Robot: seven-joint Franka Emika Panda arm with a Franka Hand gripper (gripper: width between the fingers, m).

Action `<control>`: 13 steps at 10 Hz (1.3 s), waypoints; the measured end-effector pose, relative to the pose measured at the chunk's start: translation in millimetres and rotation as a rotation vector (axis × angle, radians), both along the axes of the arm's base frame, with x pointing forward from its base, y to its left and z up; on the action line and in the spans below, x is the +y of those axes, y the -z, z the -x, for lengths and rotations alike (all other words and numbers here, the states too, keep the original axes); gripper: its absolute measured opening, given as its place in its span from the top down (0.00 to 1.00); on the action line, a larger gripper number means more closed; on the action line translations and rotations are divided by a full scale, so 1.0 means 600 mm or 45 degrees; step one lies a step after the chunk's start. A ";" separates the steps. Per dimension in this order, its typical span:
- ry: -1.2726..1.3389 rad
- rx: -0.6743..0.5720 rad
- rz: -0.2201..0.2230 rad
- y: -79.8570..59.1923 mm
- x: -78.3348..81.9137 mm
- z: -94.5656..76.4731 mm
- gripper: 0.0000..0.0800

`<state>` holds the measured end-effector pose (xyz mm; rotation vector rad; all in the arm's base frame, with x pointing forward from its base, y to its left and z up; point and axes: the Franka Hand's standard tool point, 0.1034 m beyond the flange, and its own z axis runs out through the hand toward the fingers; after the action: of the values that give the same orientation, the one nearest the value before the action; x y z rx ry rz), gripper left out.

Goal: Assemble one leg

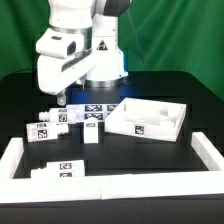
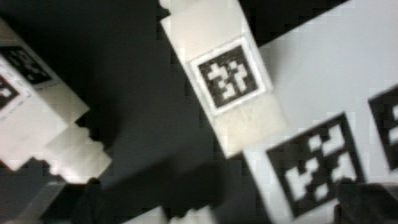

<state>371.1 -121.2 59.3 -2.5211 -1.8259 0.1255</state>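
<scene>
Several legs, small white pegs with black-and-white tags, lie on the black table: one point(image 1: 62, 116) right under my gripper point(image 1: 60, 98), one point(image 1: 42, 128) toward the exterior view's left, one point(image 1: 91, 136) in the middle, and one point(image 1: 66, 171) near the front rail. In the wrist view a leg point(image 2: 222, 75) lies below and ahead of my gripper point(image 2: 205, 200), and part of another leg point(image 2: 27, 70) shows at the edge. The dark fingers point(image 2: 45, 195) are blurred, stand apart and hold nothing. The gripper hovers above the leg without touching it.
The marker board point(image 1: 95, 110) lies beside the leg under the gripper and also shows in the wrist view point(image 2: 338, 150). A large white tray-like panel point(image 1: 150, 120) sits at the exterior view's right. A white rail point(image 1: 110, 185) borders the table's front and sides.
</scene>
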 end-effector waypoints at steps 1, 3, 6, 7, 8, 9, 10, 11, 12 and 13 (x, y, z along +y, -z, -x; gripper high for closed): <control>0.048 0.005 -0.004 0.001 -0.008 0.005 0.19; 0.059 -0.003 -0.001 0.000 -0.003 0.003 0.19; 0.506 -0.118 0.031 -0.019 0.039 -0.007 0.19; 0.683 -0.137 0.036 -0.023 0.060 -0.028 0.19; 0.829 -0.158 0.037 -0.028 0.084 -0.053 0.19; 0.949 -0.168 0.031 -0.038 0.097 -0.078 0.19; 0.926 -0.188 0.024 -0.042 0.104 -0.088 0.19; 0.922 -0.179 0.025 -0.038 0.102 -0.082 0.19; 0.924 -0.180 0.024 -0.039 0.102 -0.083 0.19; 0.923 -0.179 0.024 -0.039 0.102 -0.083 0.19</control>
<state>420.8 -59.7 82.5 -3.0742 -0.8289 -0.0553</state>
